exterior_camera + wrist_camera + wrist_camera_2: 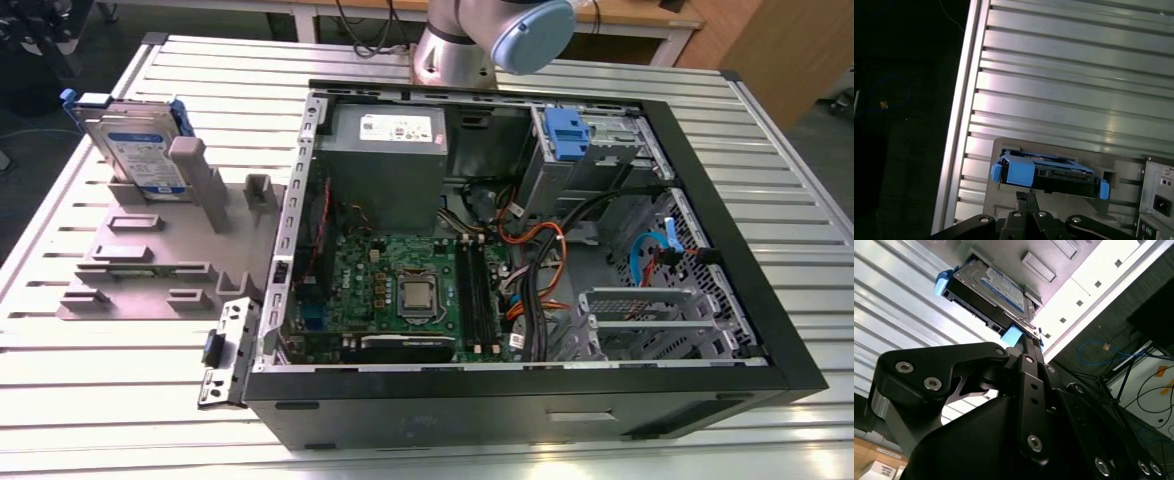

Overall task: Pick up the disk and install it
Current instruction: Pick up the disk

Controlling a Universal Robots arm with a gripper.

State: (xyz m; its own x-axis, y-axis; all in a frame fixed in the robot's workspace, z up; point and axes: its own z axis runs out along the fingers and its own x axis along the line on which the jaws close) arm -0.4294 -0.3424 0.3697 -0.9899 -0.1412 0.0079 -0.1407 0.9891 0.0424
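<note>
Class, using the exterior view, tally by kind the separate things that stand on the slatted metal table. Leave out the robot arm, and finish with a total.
Disk: 1
Grey holder stand: 1
Open computer case: 1
Total: 3

Silver disk (138,150) w/ blue rail frame (white-and-blue label), upright on edge, in grey holder (147,255), exterior view's left
</note>
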